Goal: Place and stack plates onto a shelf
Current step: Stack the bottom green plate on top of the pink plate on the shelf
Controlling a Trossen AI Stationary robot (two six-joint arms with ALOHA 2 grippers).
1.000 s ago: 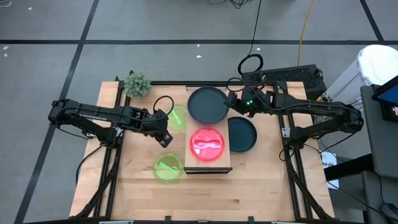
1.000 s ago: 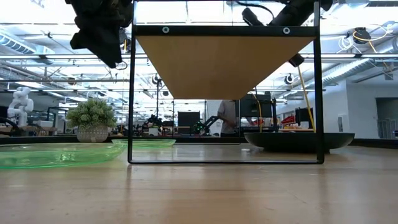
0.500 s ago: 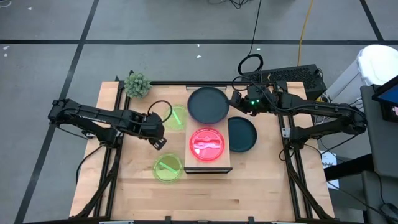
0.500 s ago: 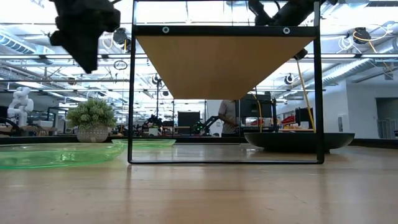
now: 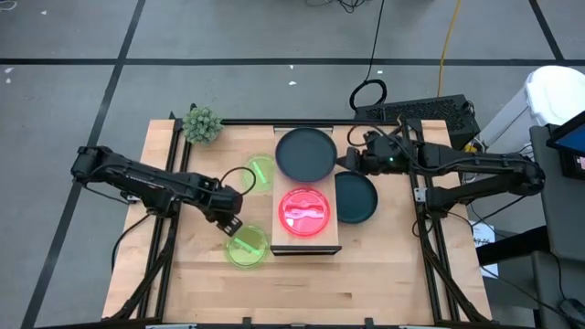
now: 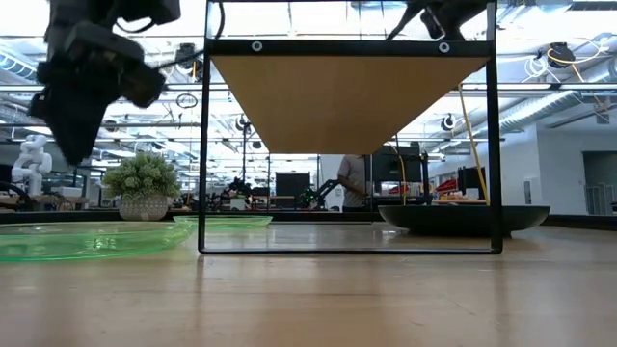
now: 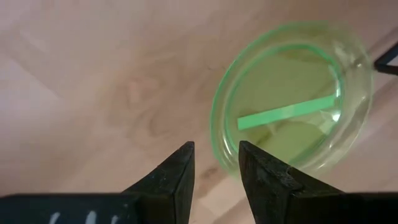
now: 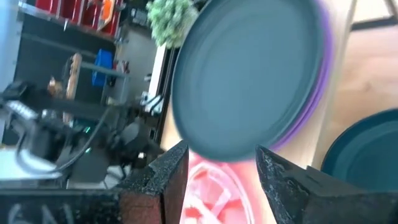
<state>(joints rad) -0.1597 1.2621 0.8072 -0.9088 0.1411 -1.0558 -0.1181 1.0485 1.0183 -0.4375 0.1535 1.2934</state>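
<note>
Swinging toward the table's front since a second earlier, the left gripper [image 5: 230,225], fingers slightly parted and empty, hung over the near neon green plate [image 5: 245,247] beside the shelf [image 5: 306,246], while the open, empty right gripper [image 5: 352,163] drew back from the dark teal plate [image 5: 305,153].

Wooden table [image 5: 302,283] carries a raised shelf [image 5: 306,249], two green plates [image 5: 245,247], one teal plate [image 5: 356,197] and a plant [image 5: 201,123]. Shelf bears a teal-over-purple stack [image 5: 305,153] and pink plates [image 5: 303,211].

Translucent glossy plates [image 7: 292,106], light-wood shelf [image 5: 306,245]
</note>
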